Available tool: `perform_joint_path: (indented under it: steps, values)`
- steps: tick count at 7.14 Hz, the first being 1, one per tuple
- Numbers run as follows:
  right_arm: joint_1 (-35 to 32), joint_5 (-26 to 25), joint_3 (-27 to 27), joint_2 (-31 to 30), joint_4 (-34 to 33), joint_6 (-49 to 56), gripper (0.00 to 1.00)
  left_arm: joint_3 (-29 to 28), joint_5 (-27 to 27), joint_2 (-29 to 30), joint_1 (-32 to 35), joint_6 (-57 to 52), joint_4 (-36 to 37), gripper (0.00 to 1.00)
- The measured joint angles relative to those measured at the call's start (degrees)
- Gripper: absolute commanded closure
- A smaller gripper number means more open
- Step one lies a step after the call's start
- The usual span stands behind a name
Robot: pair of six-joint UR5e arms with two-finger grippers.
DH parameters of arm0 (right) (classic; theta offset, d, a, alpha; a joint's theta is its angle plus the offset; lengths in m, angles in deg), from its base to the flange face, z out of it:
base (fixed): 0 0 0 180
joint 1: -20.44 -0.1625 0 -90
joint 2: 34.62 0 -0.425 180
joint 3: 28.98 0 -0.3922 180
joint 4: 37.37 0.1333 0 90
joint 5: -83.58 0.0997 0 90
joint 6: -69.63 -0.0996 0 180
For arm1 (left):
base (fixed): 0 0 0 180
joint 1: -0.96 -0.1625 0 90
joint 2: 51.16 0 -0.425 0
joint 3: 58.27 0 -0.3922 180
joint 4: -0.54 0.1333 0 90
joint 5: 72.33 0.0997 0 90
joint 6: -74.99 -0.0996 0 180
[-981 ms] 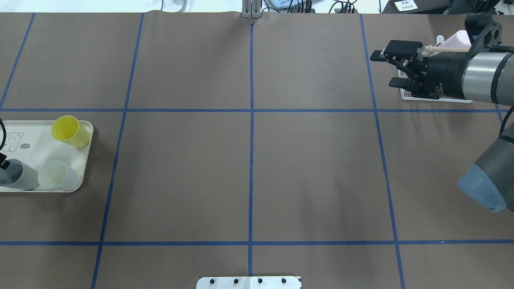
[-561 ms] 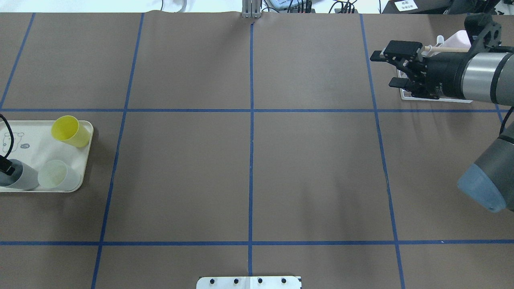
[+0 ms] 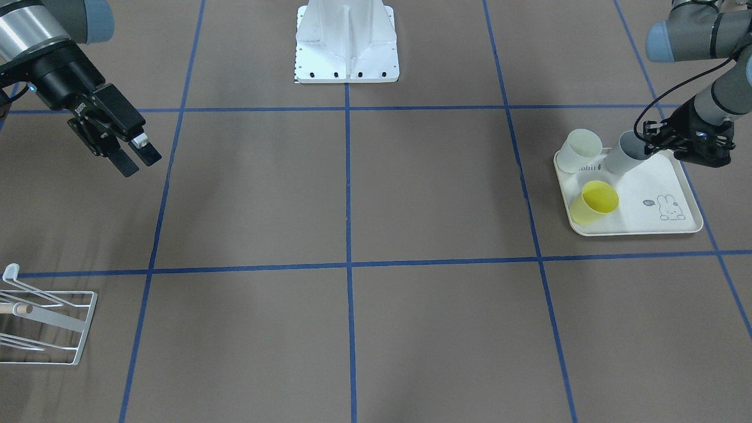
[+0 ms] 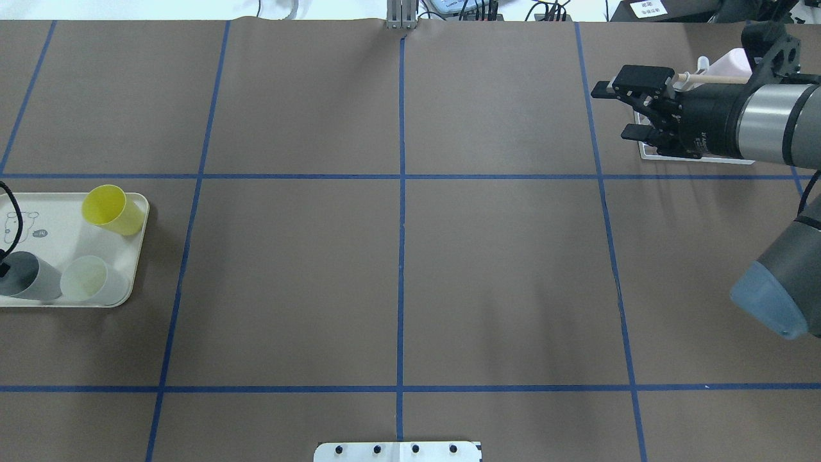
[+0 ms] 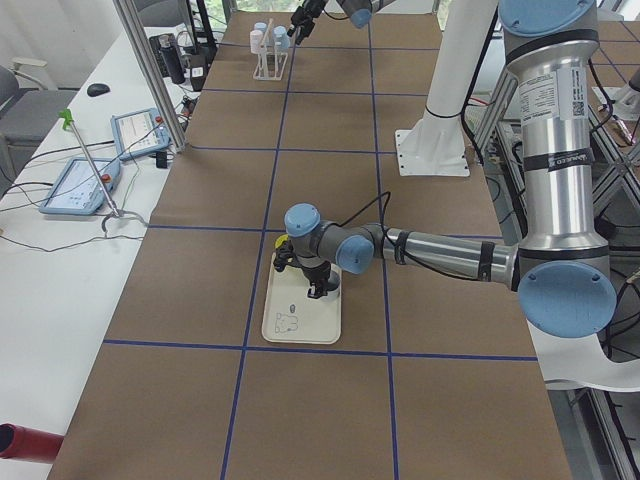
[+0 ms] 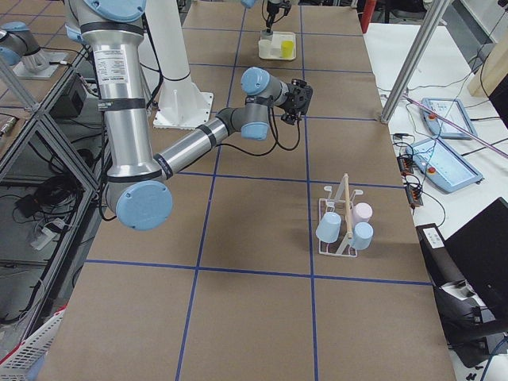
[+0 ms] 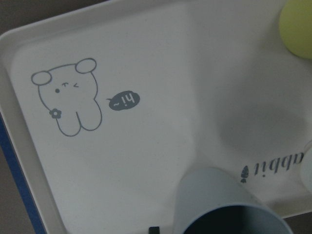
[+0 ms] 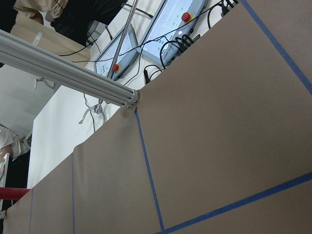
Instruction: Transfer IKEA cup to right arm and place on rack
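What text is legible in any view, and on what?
"hi~": speech bubble on the tray, upside down in the left wrist view.
"abbit": printed on that tray, start hidden behind the white cup.
Sticker on the left arm: too small to read.
Paper label at the overhead view's top right: too small to read.

the right gripper (image 4: 614,111), spread wide, partly hides the rack (image 4: 646,153); the grey cup (image 4: 32,282) is upright on the tray (image 4: 137,258).
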Motion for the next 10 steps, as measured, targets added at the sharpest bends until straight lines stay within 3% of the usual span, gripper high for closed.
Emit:
perform_joint_path:
  steps: [3, 5, 7, 10]
  values:
    - [0.0, 0.02, -0.23, 0.08, 0.0, -0.23, 0.0, 3.51, -3.89, -1.14, 4.99, 0.07, 2.66, 1.0]
    - [-0.02, 0.08, -0.32, 0.09, 0.0, -0.26, 0.0, 8.58, -4.23, 0.52, 12.39, 0.37, 11.09, 1.0]
    - [-0.02, 0.09, -0.19, 0.07, 0.0, -0.21, 0.0, 10.18, -2.0, 9.41, 16.82, 5.95, 19.71, 1.0]
    - [0.0, 0.05, -0.2, 0.1, 0.06, -0.75, 0.0, 8.19, 2.85, 23.26, 15.52, 22.32, 21.43, 1.0]
